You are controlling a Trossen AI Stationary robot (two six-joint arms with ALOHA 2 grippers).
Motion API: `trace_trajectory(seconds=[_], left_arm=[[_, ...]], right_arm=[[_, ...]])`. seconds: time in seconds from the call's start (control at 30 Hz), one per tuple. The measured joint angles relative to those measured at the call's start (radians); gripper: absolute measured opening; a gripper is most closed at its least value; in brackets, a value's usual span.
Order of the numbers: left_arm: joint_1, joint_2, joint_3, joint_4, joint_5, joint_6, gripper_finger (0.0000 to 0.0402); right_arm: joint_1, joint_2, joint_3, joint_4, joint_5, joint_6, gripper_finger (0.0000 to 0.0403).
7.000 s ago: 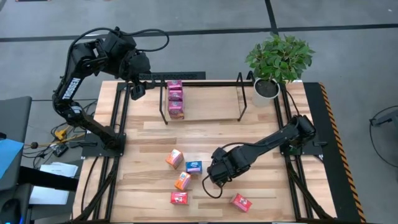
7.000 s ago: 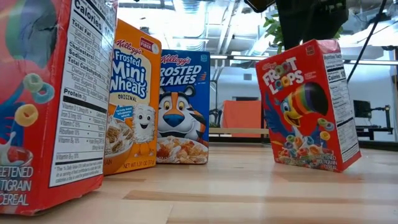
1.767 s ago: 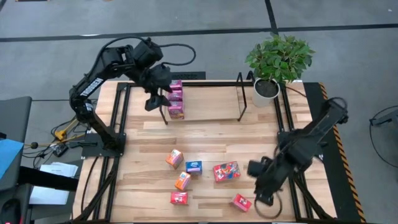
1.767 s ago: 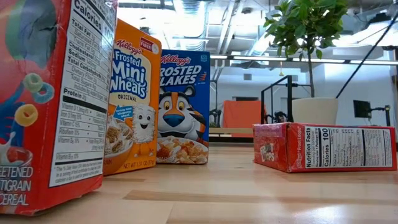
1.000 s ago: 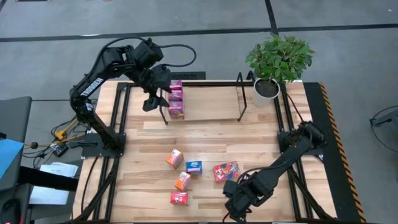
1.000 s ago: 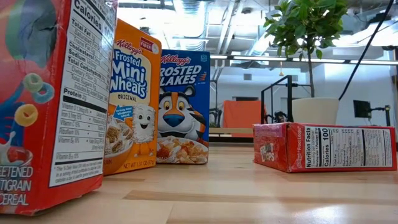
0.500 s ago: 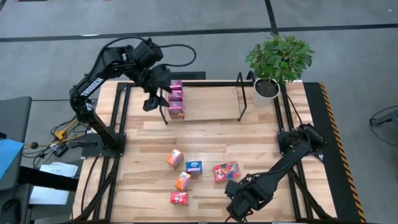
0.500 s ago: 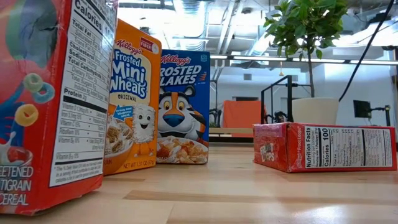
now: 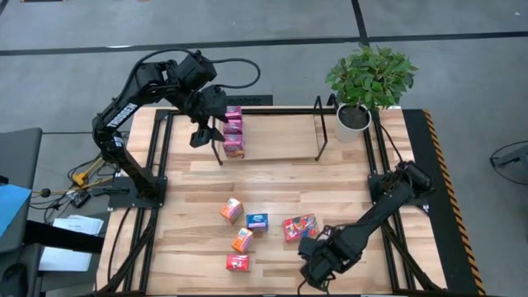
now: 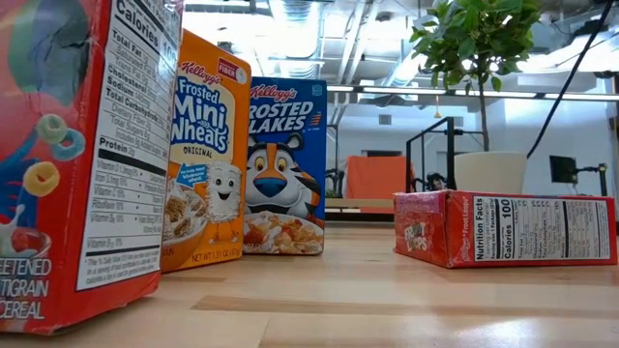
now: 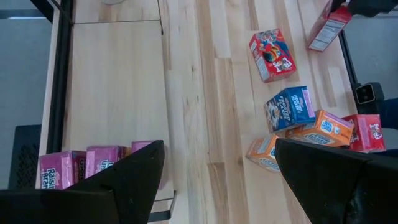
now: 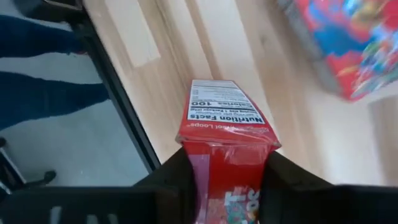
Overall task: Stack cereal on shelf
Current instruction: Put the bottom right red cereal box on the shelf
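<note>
Since a second ago, closed: right gripper (image 12: pixel 227 180) clamped on red Froot Loops box (image 12: pixel 227 127) at table's near edge. Left gripper (image 11: pixel 214 180) spread wide just beside pink cartons (image 11: pixel 87 165) on shelf (image 9: pixel 318 132).

On the orange upright carton (image 10: pixel 203 150), the front reads "Kellogg's Frosted Mini Wheats Original" with a small red "Fiber" badge at its top corner. The blue upright carton (image 10: pixel 284 166) beside it carries "Kellogg's" and "Frosted Flakes", the first letters partly hidden. The big red carton at the near edge (image 10: pixel 82 159) shows a panel headed "Calories" with "Protein" lower down, and "Sweetened multigrain cereal" cut off at its foot. The red carton lying flat (image 10: pixel 503 227) shows "Nutrition Facts" and "100". The red carton between dark fingers (image 12: pixel 227 146) reads "Nutrition Facts", "100" and "Froot Loops". The black left arm (image 9: pixel 124 111) bears white lettering reading "Trossen".
</note>
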Motion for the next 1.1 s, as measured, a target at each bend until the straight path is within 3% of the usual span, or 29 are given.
trace_trajectory(seconds=[0.23, 0.37, 0.5, 0.67, 0.8, 1.1], left_arm=[[0.000, 0.000, 0.000, 0.000, -0.036, 0.000, 0.0297], [0.000, 0.000, 0.000, -0.015, -0.052, 0.000, 0.0297], [0.000, 0.000, 0.000, -0.032, -0.053, 0.003, 0.0297], [0.000, 0.000, 0.000, -0.046, -0.108, 0.005, 0.0297], [0.001, 0.000, 0.000, -0.051, -0.172, 0.004, 0.0297], [0.020, 0.000, 0.000, -0.051, -0.203, -0.009, 0.0297]], right_arm=[[-0.149, -0.134, 0.013, -0.158, 0.032, -0.277, 0.0143], [-0.323, -0.216, 0.014, -0.243, 0.114, -0.506, 0.0151], [-0.542, -0.246, 0.015, -0.217, 0.148, -0.779, 0.0142], [-0.789, -0.213, 0.014, -0.127, 0.142, -1.100, 0.0135], [-0.922, -0.148, 0.041, -0.085, 0.138, -1.269, 0.0148], [-1.028, 0.019, 0.183, -0.148, 0.138, -1.489, 0.0157]])
